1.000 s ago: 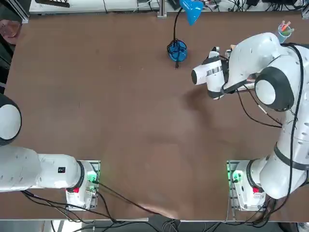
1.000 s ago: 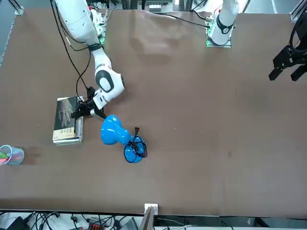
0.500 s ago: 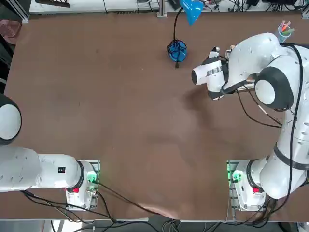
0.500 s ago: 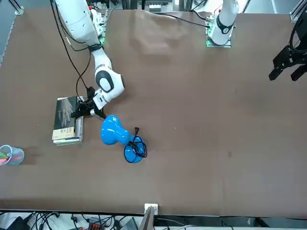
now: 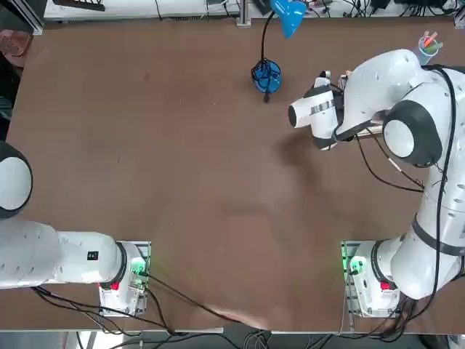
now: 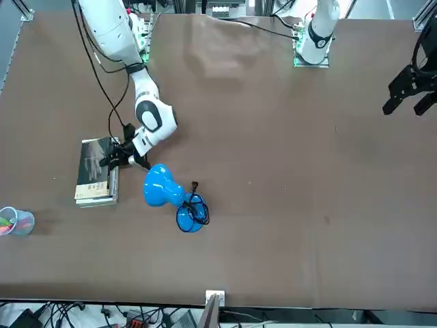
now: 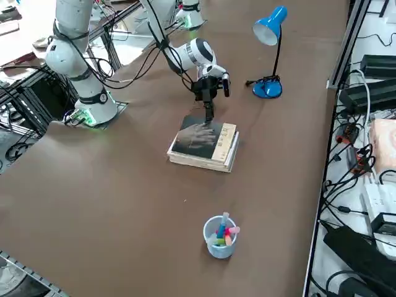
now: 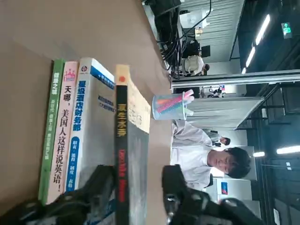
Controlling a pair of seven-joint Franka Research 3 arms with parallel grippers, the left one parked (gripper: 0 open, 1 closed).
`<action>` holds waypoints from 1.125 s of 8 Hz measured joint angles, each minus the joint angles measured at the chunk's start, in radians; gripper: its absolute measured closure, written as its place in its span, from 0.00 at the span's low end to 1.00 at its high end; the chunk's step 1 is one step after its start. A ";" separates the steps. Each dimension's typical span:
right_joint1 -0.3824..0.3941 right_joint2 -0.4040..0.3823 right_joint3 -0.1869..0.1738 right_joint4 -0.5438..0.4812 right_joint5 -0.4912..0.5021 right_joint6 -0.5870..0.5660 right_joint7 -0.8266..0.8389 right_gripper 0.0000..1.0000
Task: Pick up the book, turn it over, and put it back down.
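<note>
The right hand [image 8: 133,199] stands with fingers [image 8: 101,180] parted on either side of the top book's [image 8: 126,154] spine, that book lying on a stack [image 7: 204,145] on the surface [image 7: 124,185], blue lamp [image 7: 270,37] at two o'clock.

Four stacked books [image 8: 89,131], one blue desk lamp [image 7: 270,52], one cup of pens [image 7: 219,236], three people [image 8: 206,161]
</note>
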 joint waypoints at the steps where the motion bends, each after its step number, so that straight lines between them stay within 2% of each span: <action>1: 0.000 0.000 0.000 0.000 0.000 0.000 0.000 0.15; 2: 0.000 0.000 0.000 0.000 0.000 0.000 0.001 0.00; 5: -0.004 -0.025 -0.005 -0.008 0.001 0.010 0.003 0.00; 9: -0.056 -0.106 -0.011 -0.054 0.002 0.180 0.004 0.00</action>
